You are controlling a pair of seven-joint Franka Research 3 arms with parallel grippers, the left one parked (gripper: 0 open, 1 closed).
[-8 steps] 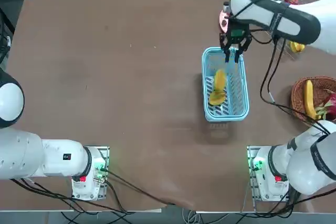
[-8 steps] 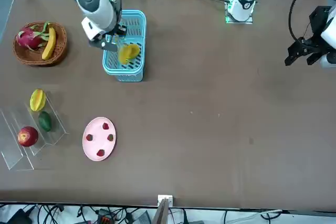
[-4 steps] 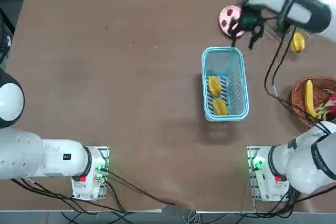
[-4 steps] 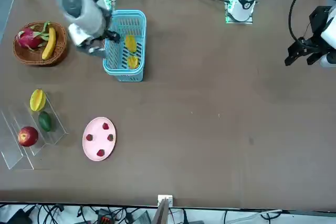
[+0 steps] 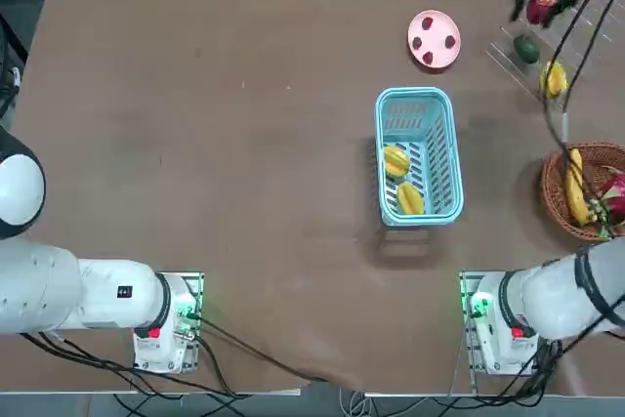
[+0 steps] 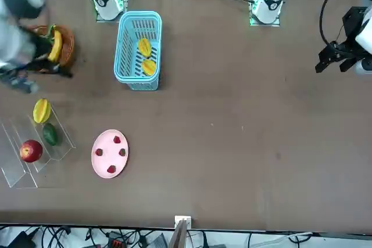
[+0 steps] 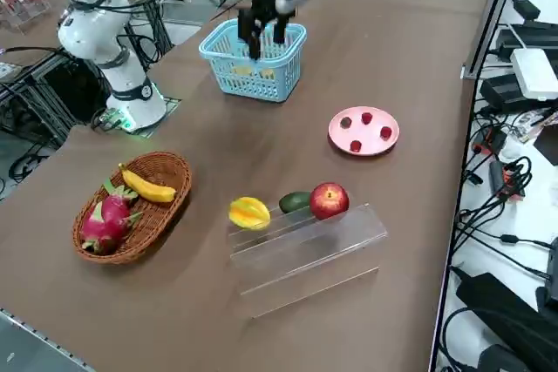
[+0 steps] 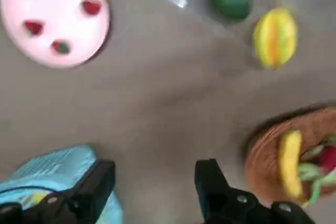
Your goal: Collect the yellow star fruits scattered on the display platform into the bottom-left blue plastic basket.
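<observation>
On a dial centred on the blue plastic basket [image 5: 454, 165], with twelve pointing away from the robot, two star fruits can be made out inside that basket: one [image 5: 410, 199] is laid toward six o'clock on its slotted floor, the other [image 5: 395, 161] toward nine. Just past three o'clock, the round wicker basket [image 5: 554, 181] is seen, in which a banana [image 5: 575, 187] is held at its nine o'clock side and a dragon fruit [image 7: 105, 224] at its three.

Farther out, at two o'clock, the last star fruit [image 7: 249, 213] is borne by the clear stepped stand [image 7: 301, 254]. Beyond it on the same stand, a dark green fruit [image 5: 526, 49] and then a red apple [image 7: 330, 200] are set. At twelve, the pink plate [image 5: 436, 34] is found with four red berries on it.

The right gripper [image 8: 155, 167] is raised over the table, between one and two o'clock as seen from overhead. Its fingers are spread well apart and nothing is gripped.

Two of the three fruits are thus collected, and the step in hand is judged to be the approach to the third. Next, the gripper should be centred over that fruit, lowered astride its ridges and closed gently. The green fruit beside it must be left unbumped, and the clear shelf, easily misjudged, must not be struck or dragged.
</observation>
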